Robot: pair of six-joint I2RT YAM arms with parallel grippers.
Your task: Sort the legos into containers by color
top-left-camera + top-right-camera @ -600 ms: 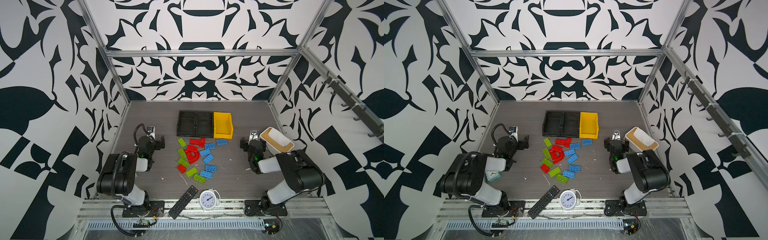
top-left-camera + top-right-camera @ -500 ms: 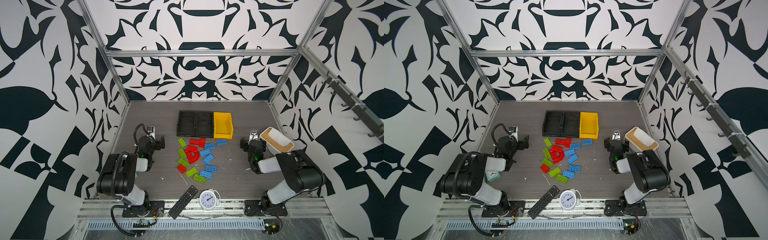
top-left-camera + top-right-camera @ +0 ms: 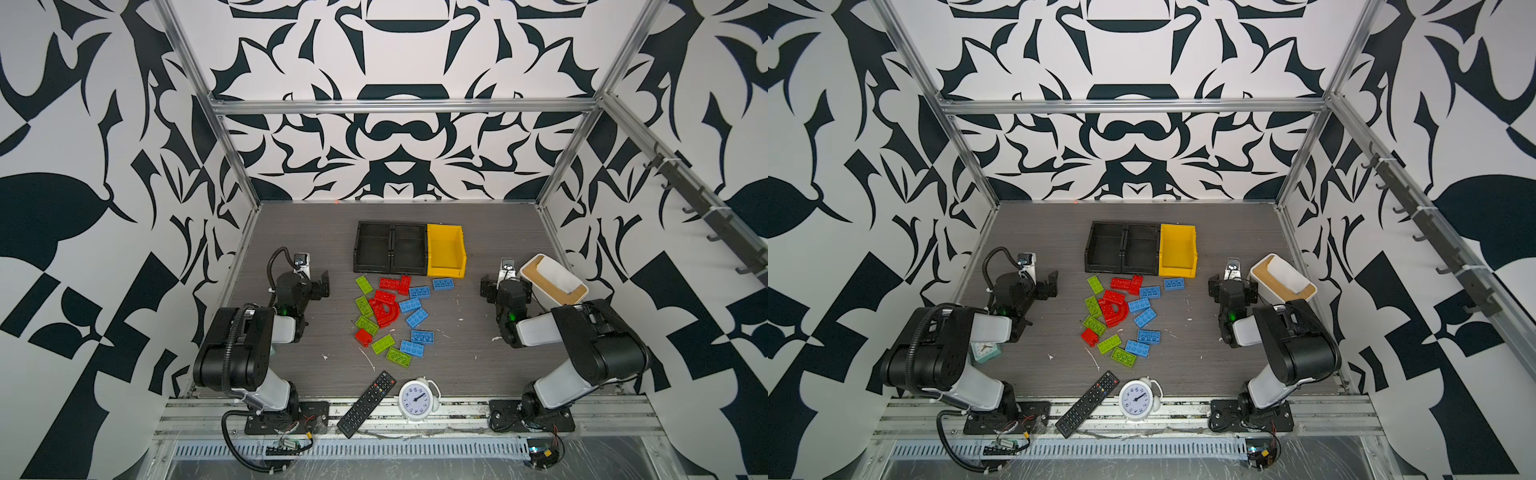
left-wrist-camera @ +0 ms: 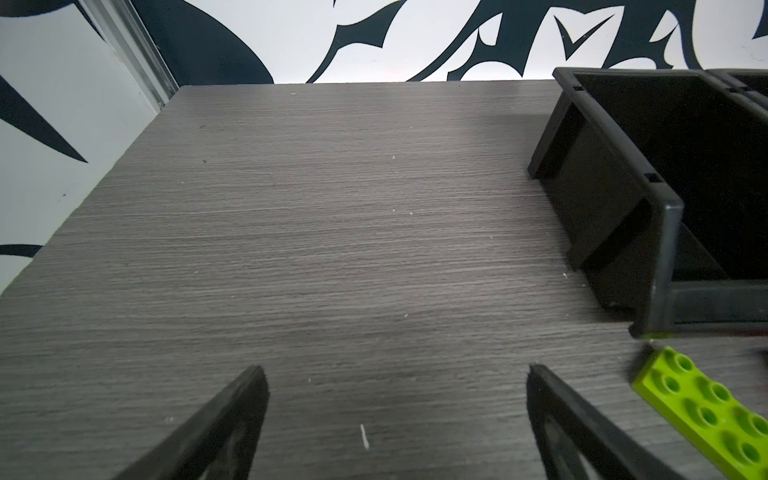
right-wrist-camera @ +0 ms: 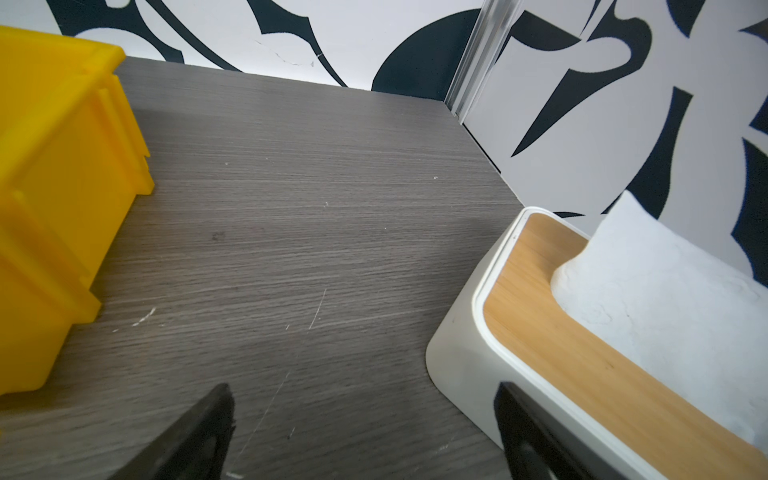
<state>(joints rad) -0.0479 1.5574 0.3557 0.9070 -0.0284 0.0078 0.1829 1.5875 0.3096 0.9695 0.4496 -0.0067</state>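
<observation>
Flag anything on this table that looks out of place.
A black remote and a white alarm clock straddle the front edge of the table, and a small teal clock sits half hidden behind the left arm. None belongs to sorting the legos. White scraps also litter the wood.

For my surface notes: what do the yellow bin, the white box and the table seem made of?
Yellow bin: moulded plastic, probably; opaque, slight sheen, ribbed walls. White box: smooth matte shell, perhaps plastic; its tan top shows wood or bamboo grain. Table: matte grey wood-grain, likely laminate, with pale scratches.
</observation>
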